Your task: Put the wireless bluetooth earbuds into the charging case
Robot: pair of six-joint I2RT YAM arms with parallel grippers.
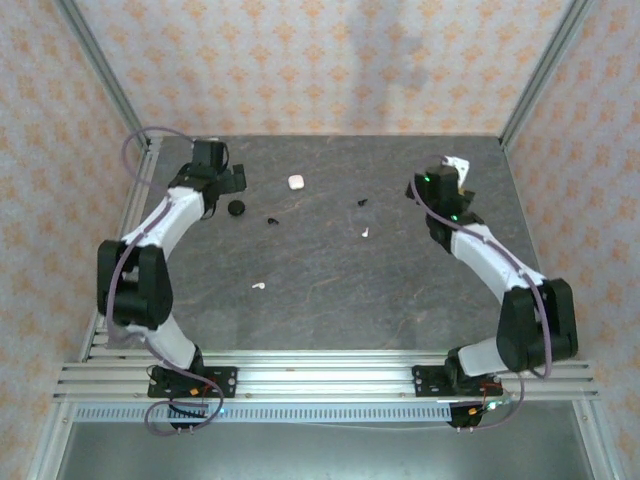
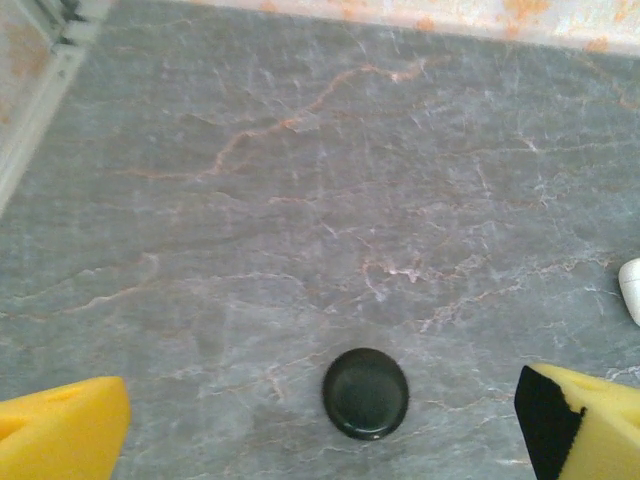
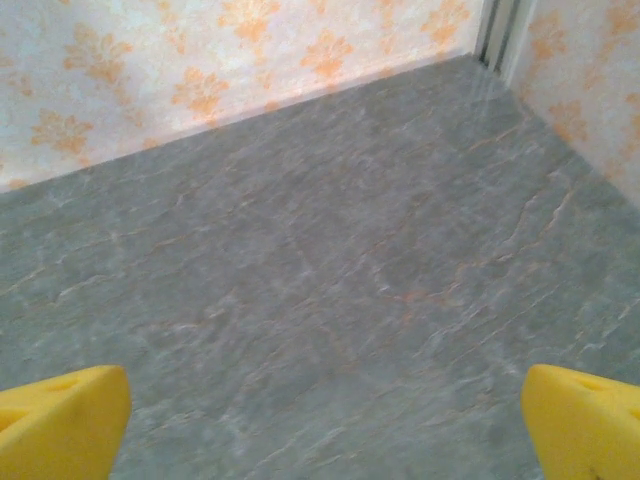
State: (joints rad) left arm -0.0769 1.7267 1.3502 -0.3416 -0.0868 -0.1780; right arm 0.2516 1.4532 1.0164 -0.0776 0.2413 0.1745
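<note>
Round black case [image 2: 366, 393] lies below the spread left jaws — white case [image 1: 296, 182] nearby.

The grey veined desk [image 1: 400, 290] bears a white charging case [image 1: 296, 182], a round black case [image 1: 237, 207], a black earbud [image 1: 272, 220] near it, another black earbud [image 1: 361, 202], a white earbud [image 1: 366, 232] and a second white earbud [image 1: 259, 286], well apart.

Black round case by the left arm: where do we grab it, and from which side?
Grip the black round case across its rim, straight down from above. It lies flat on the table, low and circular, so any diameter should do. The left gripper is open with its fingers still well above it; the case sits a little off centre below them, so centre first.
</note>
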